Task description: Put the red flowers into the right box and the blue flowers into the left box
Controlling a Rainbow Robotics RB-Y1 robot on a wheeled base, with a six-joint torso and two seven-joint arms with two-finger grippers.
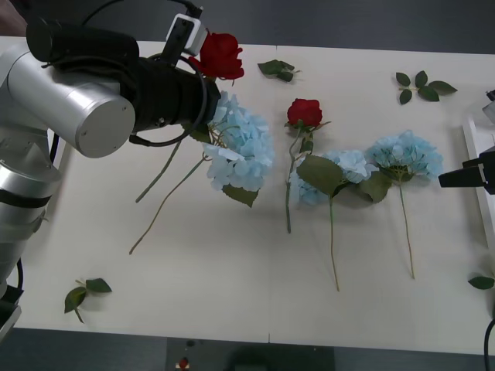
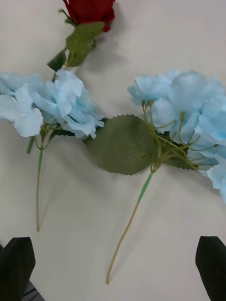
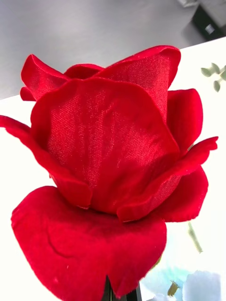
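On the left of the table, the left gripper was raised over the far side and held a red rose, its bloom pointing up and away from the robot; in the left wrist view that bloom sat right against the camera, and the jaws were almost fully shut, though the fingers were hidden behind the arm and the petals. Just beside and below it a large blue flower hung from the same gripper with its head toward the far side and its long stem running down and to the left, toward the robot. Near the middle, a second red rose lay flat, its head pointing away and its stem coming almost straight back toward the near edge. To its right two more blue flowers lay side by side, the middle one and the right one, heads far and stems near, nearly parallel; a broad leaf of the middle one touched the rose's stem. At the right edge the right gripper hovered beside those flowers, its black fingers spread wide at the corners of its wrist view and holding nothing. Behind it showed the rim of the white tray, its contents out of sight
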